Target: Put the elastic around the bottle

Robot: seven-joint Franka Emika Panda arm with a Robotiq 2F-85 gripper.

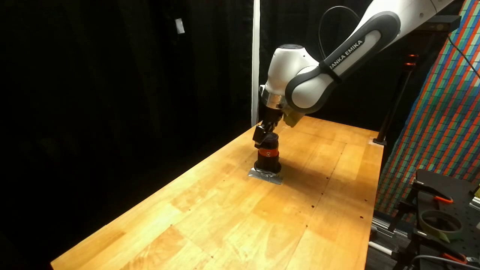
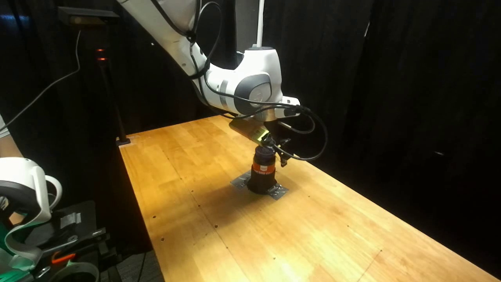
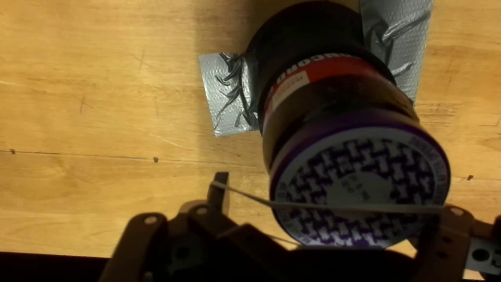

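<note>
Tan and rubbery-looking, the thin elastic loop (image 3: pixel 332 206), strung taut between my wide-spread fingers (image 3: pixel 219 192) near the squat, dark, orange-banded bottle (image 2: pixel 263 170) on the wooden table (image 1: pixel 232 221), should be light, springy and apt to slip, so I'd hold it from inside, by the tips.

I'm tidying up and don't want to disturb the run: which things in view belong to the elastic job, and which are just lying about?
Belong to the job:
bottle, upright
gripper, open
elastic, stretched between its fingers
silver tape, apparently holding the bottle's base down

Lying about:
roll of tape on the black side surface
orange-and-black item near it, too small to identify
</note>
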